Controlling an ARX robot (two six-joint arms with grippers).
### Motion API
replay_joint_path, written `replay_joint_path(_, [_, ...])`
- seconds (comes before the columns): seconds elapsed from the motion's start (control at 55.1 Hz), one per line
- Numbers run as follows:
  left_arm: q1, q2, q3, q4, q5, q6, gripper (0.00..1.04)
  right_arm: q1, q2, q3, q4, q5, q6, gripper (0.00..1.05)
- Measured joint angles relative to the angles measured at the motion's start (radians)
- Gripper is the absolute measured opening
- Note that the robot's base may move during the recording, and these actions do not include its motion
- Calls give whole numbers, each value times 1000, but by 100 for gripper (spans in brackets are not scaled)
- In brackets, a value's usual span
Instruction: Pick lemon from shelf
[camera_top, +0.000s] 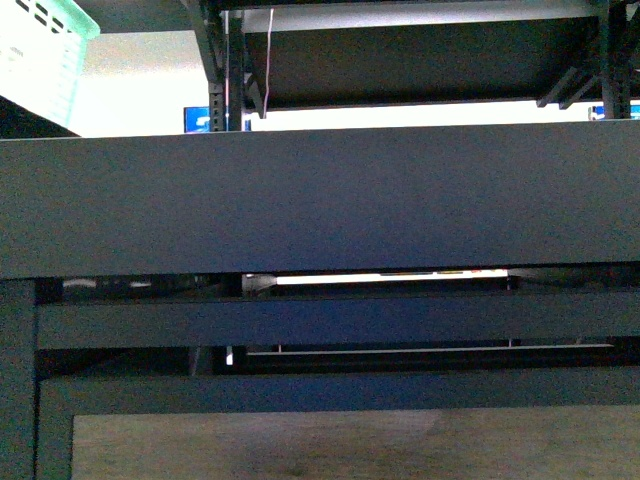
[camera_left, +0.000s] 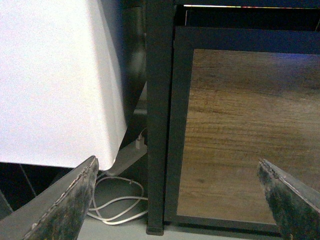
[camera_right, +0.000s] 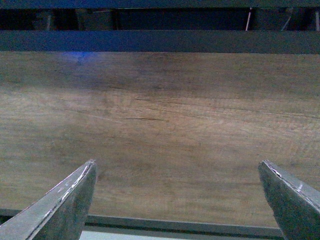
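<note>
So the left pincer (camera_left: 176, 161) and right pincer (camera_right: 176, 162) both gape wide, gripping nothing. Ahead of the left one is a post (camera_left: 159, 125) of the shelf (camera_top: 320, 200), and ahead of the right its wood panel (camera_right: 160, 125). Lemon, can't tell where.

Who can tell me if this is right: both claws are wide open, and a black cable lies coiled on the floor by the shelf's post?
The cable is white, not black, as the left wrist view shows. The rest holds: it lies coiled on the floor by the shelf's post, and the left gripper and right gripper are both wide open.
</note>
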Motion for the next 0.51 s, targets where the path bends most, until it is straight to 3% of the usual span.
replay_joint_path(0.508, [0,0,0,0,-1,0,97,0,1,0,0,-2,0,97])
